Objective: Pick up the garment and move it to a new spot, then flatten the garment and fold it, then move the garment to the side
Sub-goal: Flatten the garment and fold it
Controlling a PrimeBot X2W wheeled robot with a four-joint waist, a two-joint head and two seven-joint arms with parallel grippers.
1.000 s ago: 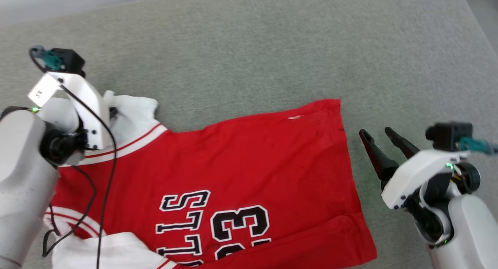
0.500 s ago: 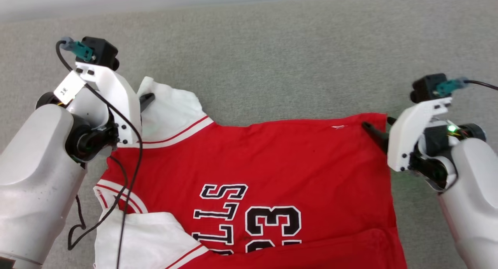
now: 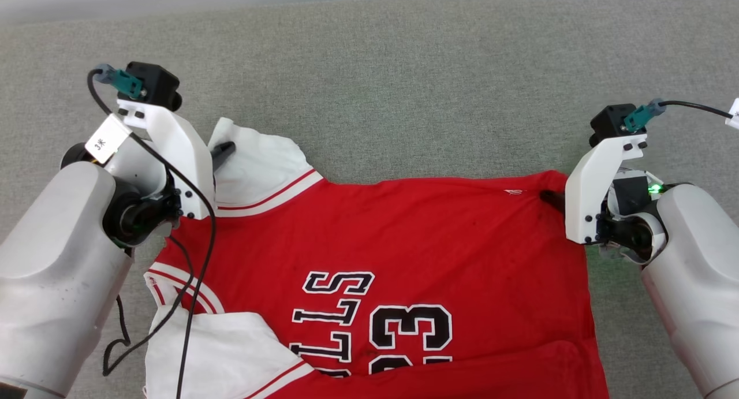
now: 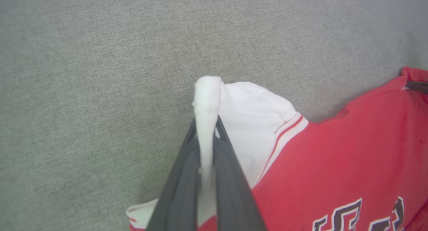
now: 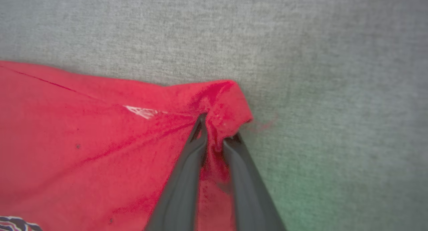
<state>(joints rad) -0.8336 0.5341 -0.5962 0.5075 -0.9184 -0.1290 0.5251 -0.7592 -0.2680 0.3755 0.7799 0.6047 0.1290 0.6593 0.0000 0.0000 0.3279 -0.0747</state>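
1. I see the garment [image 3: 404,237] lying front-up on the grey fabric surface [image 3: 404,70], spread wide between my two arms. Its near part runs off the bottom of the head view.
2. My left gripper [image 3: 225,150] is at the garment's far white sleeve [image 3: 260,162]. In the left wrist view the fingers [image 4: 180,191] are clamped together on a raised fold of that white cloth, which stands up between them.
3. My right gripper [image 3: 548,196] is at the garment's far hem corner, just beside the small white hem logo [image 3: 512,191]. In the right wrist view the fingers [image 5: 180,184] sit close together with a bunch of red cloth pinched between them, and the corner puckers up over their tips.
4. The far edge of the garment runs fairly straight from sleeve to hem corner.
5. The black lettering and "23" [image 3: 369,324] sit on the garment's near half, with the second white sleeve [image 3: 219,353] beside them on the left.
6. The left arm's black cable [image 3: 196,283] hangs across the garment's collar end.
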